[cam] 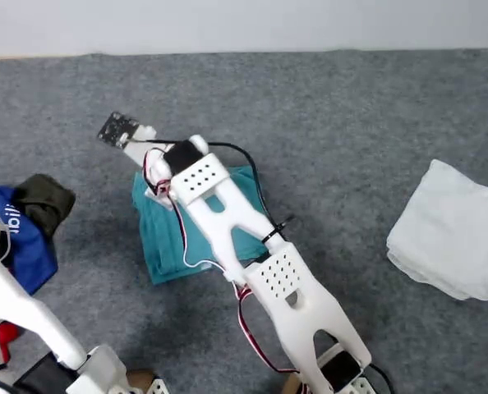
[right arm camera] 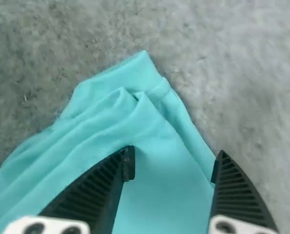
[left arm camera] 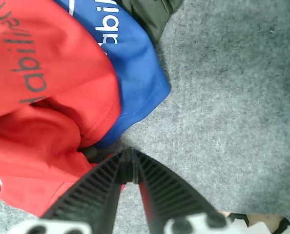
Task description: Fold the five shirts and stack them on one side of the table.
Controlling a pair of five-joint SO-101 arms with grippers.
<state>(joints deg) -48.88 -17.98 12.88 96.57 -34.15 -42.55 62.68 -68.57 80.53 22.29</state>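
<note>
shirts spread over a grey felt-like table top (cam: 351, 123), with two white robot arms based at the near edge. at centre-left, a teal cotton shirt (cam: 166, 246), folded into a rough rectangle, lying flat. right arm (cam: 227, 213) stretched diagonally across that teal shirt and hiding part of it, wrist over its far edge. right gripper (right arm camera: 174, 163) open, black ribbed fingers (right arm camera: 106, 190) set wide apart just over the teal cloth, a bunched ridge of folds just ahead of the tips, near the shirt's corner; nothing held between them. far to the right, well apart from everything else, a white shirt (cam: 449, 230) folded into a thick square pad, close to the table's edge. at the left edge, a loose heap of three unfolded shirts: a dark olive shirt (cam: 43, 201) farthest back, a royal blue shirt with white lettering (cam: 26, 254) touching it, and a red shirt with dark lettering (left arm camera: 42, 97) overlapping the blue one. left arm (cam: 14, 304) bent over this heap. left gripper (left arm camera: 130, 158) closed, black ribbed fingertips (left arm camera: 118, 168) pressed together right at the edge of the red shirt, just beside the blue hem; unclear whether pinching any cloth. heap near the teal shirt, not touching it.
</note>
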